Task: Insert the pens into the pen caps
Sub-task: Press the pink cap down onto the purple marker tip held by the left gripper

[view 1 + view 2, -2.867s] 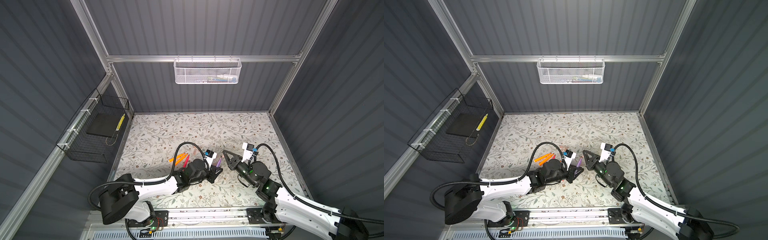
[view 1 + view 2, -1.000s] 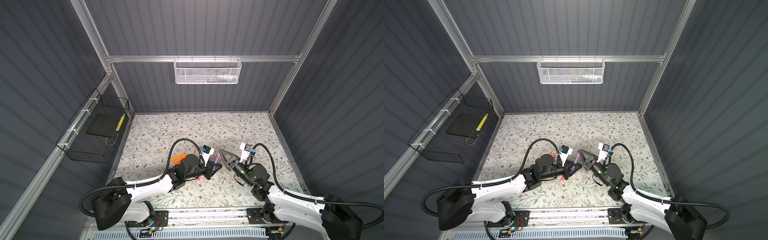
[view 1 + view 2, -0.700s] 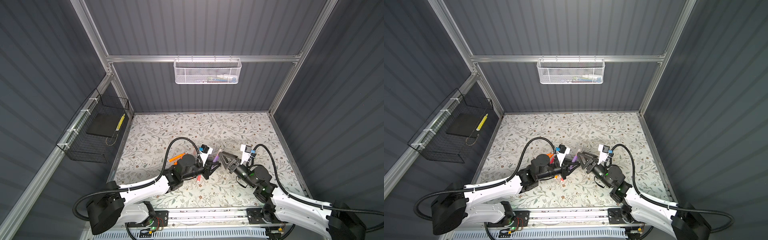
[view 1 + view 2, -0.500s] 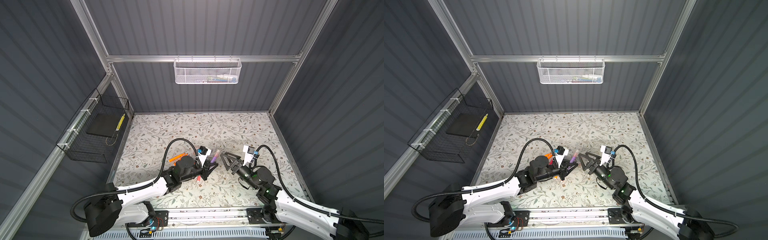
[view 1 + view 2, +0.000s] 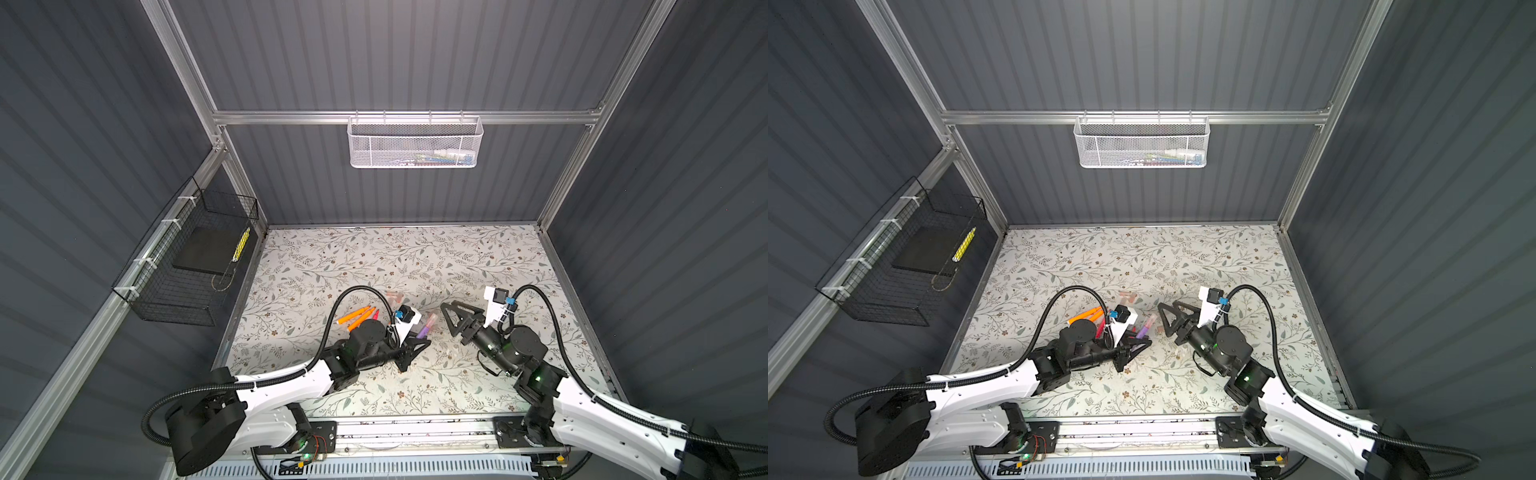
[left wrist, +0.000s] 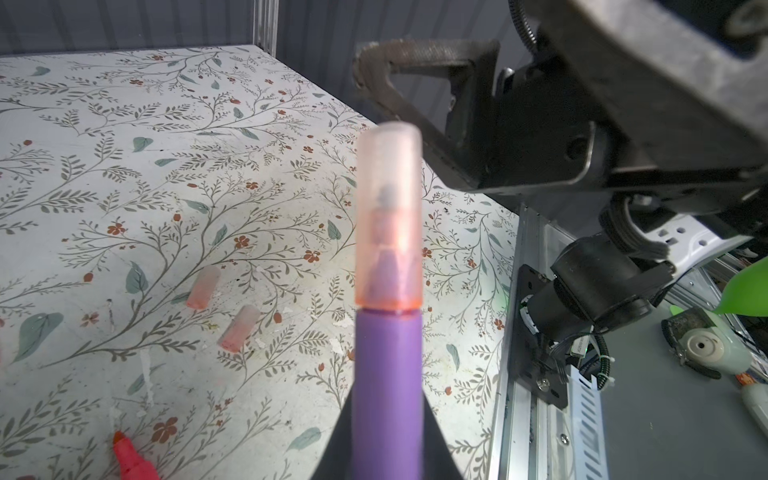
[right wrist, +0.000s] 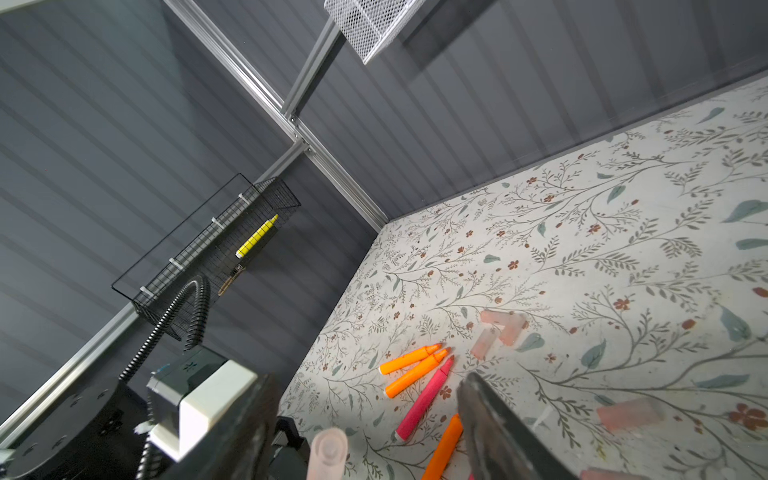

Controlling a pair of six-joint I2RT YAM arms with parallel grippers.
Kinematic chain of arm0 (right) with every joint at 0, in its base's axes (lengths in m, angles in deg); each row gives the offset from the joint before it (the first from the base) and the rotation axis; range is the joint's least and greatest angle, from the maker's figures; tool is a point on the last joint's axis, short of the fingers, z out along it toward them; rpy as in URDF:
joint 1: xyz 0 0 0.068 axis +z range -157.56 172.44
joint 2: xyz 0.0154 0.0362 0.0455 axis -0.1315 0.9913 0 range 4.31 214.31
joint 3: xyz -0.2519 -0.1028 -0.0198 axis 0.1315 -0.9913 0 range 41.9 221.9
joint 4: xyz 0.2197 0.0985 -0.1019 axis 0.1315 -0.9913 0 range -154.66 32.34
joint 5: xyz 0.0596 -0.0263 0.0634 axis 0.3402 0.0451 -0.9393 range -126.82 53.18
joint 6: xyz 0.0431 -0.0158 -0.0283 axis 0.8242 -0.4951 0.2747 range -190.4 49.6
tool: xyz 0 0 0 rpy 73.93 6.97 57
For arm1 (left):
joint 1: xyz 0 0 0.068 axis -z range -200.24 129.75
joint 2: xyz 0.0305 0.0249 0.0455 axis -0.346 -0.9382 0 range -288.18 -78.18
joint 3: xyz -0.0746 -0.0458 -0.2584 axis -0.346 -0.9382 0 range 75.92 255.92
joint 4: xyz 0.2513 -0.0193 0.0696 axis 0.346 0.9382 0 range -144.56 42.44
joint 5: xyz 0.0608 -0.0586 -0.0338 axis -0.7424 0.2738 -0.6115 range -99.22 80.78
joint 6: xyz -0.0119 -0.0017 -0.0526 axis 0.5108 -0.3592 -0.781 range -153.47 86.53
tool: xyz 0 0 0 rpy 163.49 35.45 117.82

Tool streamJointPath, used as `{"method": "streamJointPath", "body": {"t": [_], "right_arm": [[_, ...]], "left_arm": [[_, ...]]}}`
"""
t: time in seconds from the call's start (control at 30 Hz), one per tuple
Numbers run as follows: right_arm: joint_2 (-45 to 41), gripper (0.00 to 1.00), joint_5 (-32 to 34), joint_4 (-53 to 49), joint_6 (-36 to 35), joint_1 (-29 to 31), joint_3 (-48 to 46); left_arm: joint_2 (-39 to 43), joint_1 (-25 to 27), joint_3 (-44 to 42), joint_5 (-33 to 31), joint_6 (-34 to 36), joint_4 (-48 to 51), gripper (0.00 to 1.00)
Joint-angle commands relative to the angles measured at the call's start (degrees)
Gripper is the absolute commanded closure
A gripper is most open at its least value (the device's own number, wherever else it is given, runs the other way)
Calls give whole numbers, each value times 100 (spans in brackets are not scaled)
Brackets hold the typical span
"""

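Purple pen (image 6: 386,395), its tip sitting inside a pale translucent cap (image 6: 388,216), is being clamped at the barrel by the left gripper (image 5: 417,341). The right gripper (image 5: 449,319) is hovering just beside the pen's capped end, jaws spread, gripping nothing. Orange pens (image 5: 353,316) and loose caps (image 5: 395,296) are lying near the purple pen.

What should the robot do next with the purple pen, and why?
Probably the left gripper should keep holding the purple pen while the right gripper closes and pushes the cap home. Its cap covers the tip but may not be fully on, the right gripper is open and clear of it, and bare orange pens and loose caps wait on the table.
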State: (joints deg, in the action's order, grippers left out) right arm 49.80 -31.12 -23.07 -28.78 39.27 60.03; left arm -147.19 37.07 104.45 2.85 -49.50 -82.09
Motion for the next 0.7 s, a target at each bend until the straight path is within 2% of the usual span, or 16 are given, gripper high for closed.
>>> {"method": "streamJointPath", "body": {"t": [0.0, 0.13, 0.33, 0.67], "right_arm": [[379, 36, -297, 223, 24, 10, 275], [848, 45, -524, 530, 228, 11, 372], [1192, 52, -714, 850, 447, 50, 367], [1258, 54, -742, 901, 443, 177, 437]], "left_arm": [[-24, 27, -78, 81, 86, -269, 100], [12, 34, -138, -92, 62, -288, 100], [60, 34, -130, -260, 76, -202, 100], [161, 34, -146, -395, 80, -117, 100]]}}
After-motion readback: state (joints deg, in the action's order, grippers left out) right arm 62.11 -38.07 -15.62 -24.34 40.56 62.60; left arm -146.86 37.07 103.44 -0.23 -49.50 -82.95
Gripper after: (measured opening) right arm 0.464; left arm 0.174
